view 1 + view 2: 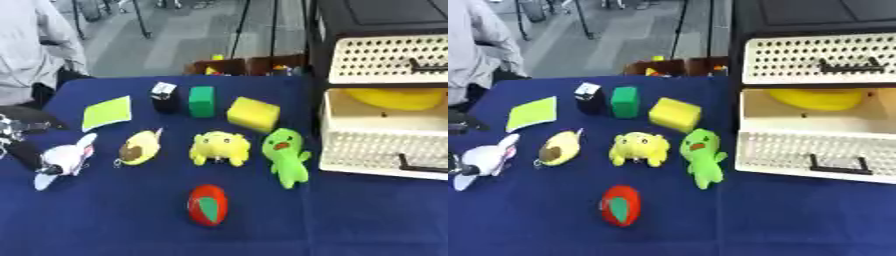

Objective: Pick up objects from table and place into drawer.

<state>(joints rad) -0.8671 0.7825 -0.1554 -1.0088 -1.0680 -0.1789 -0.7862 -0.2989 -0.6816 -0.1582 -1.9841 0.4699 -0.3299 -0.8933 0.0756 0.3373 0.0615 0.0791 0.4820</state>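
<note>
Several toys lie on the blue table: a white plush (66, 159), a yellow-brown plush (140, 147), a yellow plush (219, 148), a green plush (287, 156) and a red-and-green ball (208, 205). Behind them are a yellow-green flat pad (108, 112), a small black-and-white box (164, 96), a green block (202, 101) and a yellow sponge block (254, 114). At the right, the cream lower drawer (376, 150) stands pulled out, with something yellow (398, 97) at its back. My left hand (19, 145) shows dark at the left edge, beside the white plush. My right hand is out of sight.
The upper cream drawer (385, 60) is pushed in, under a black cabinet top (385, 12). Brown boxes (245, 65) sit beyond the table's far edge. Bare blue cloth (105, 225) stretches along the front.
</note>
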